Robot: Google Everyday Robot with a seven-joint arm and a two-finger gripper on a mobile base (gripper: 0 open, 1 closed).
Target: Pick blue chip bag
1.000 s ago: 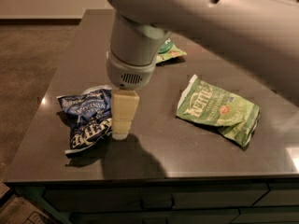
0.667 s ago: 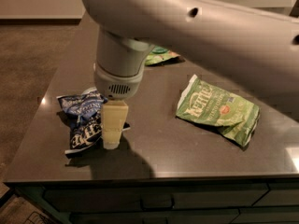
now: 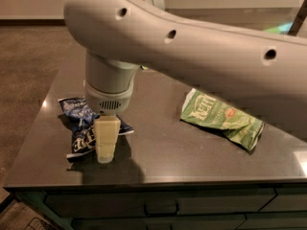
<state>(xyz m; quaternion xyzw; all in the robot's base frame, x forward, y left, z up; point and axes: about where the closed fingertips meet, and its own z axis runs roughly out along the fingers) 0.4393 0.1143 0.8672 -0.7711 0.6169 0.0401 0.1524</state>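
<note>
Cream-coloured and pointing straight down, the gripper (image 3: 106, 150) stood at the left part of the dark grey stone-like worktop (image 3: 192, 159), its lower end at or just above the surface. It hung under a round pale grey wrist housing (image 3: 109, 87) with a small vent grille. From that housing a thick pale grey robot arm (image 3: 201, 47) rose, then bent over to the right and slightly down, and filled the upper part of the view. Only one cream block of the gripper showed from this side, so I could not tell whether the gripper was open, closed or holding anything.

The crumpled dark navy-blue foil chip bag with white lettering (image 3: 77, 118) lay flat on the worktop at about 9 to 10 o'clock of the gripper. It was right against the gripper and partly hidden behind it, with one corner showing at 3 o'clock of the cream block.

A light green chip bag with white lettering (image 3: 218, 118) lay flat well apart at 3 o'clock of the gripper, its long side slanted down toward 4 o'clock.

Dark drawer fronts (image 3: 158, 207) ran below the worktop's near edge.
</note>
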